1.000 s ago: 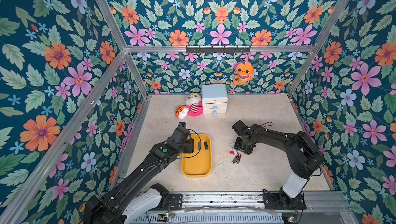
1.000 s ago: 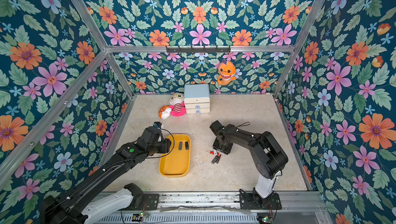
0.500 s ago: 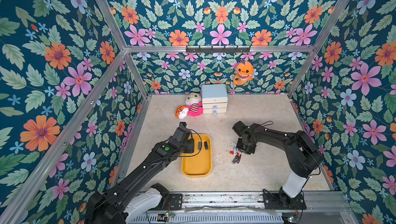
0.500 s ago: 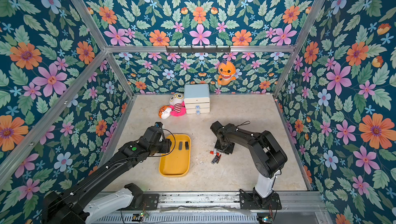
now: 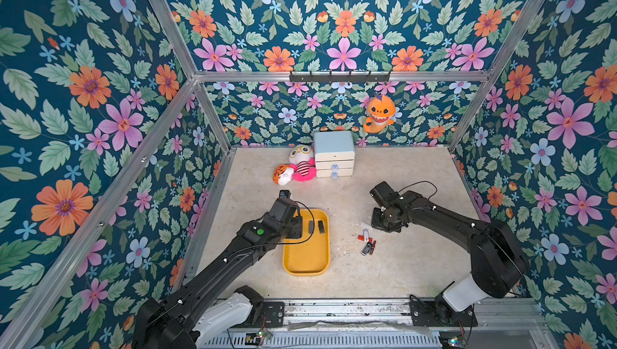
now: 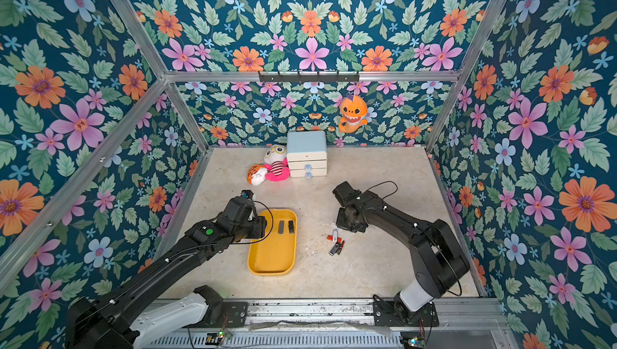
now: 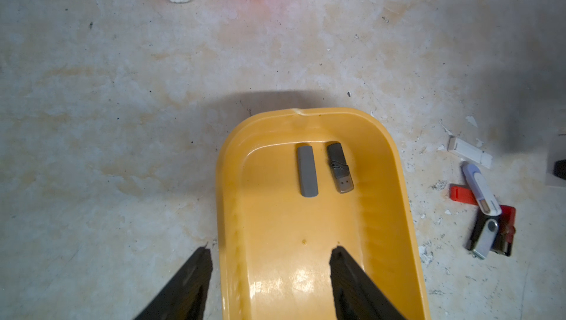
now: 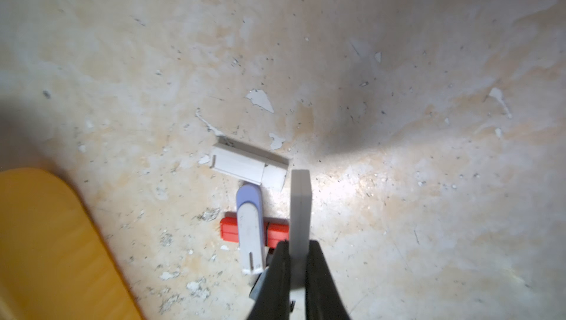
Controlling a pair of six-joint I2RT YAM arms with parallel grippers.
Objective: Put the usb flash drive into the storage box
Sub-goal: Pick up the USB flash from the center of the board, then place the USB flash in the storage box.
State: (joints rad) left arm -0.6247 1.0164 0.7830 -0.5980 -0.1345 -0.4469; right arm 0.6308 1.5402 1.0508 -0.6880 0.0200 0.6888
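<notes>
Gripping the usb flash drive (image 8: 300,199) by one end in the closed right tool (image 8: 297,249); judging it light, stiff, slick. Hovering the left tool (image 7: 271,251) half-open, empty

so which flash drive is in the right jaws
The plain pale grey rectangular stick, clamped by one end in the right jaws. The white capped drive, the lilac-and-white drive and the red plastic drive lie loose.

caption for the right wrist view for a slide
Right gripper shut on a pale flash drive, other drives loose nearby, yellow tray at the edge.
</notes>
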